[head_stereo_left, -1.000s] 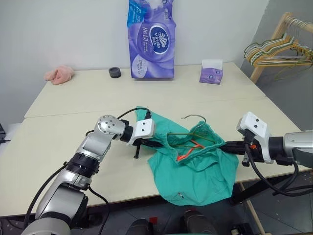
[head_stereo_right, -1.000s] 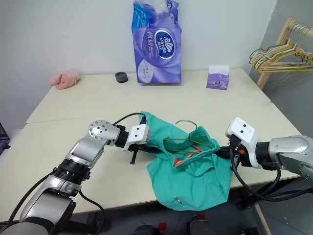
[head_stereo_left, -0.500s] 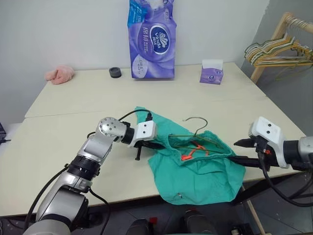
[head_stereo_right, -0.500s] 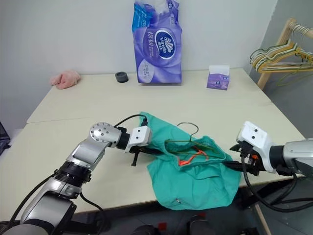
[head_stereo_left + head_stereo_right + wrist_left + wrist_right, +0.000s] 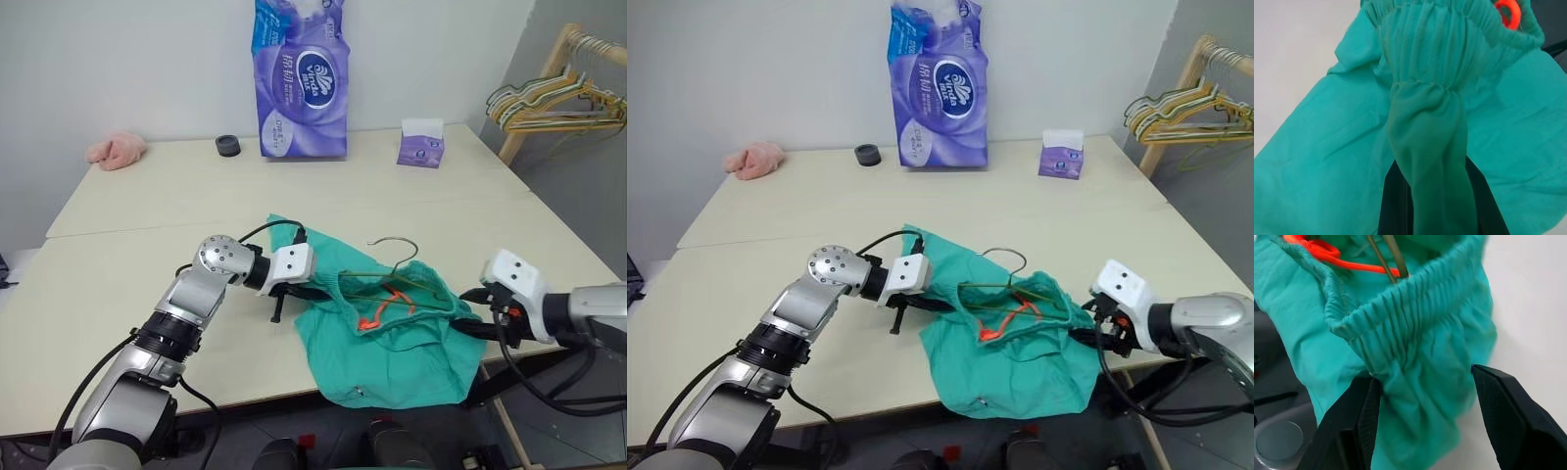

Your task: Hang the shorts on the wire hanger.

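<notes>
Teal thin fabric shorts [image 5: 392, 338], gathered waistband | thin wire hanger [image 5: 395, 262], curved hook

shorts [image 5: 1014, 348] on table [image 5: 774, 235], hanger [image 5: 1004, 286] inside

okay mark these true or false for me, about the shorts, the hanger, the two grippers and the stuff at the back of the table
1. The left gripper is shut on the waistband of the shorts. True.
2. The right gripper is clamped shut on the fabric. False: its fingers stand open on either side of the waistband.
3. The hanger is partly inside the shorts, with its hook sticking out. True.
4. The shorts lie wholly on the table. False: part hangs over the front edge.
5. The pink cloth sits on the shorts. False: it lies at the far corner.
</notes>
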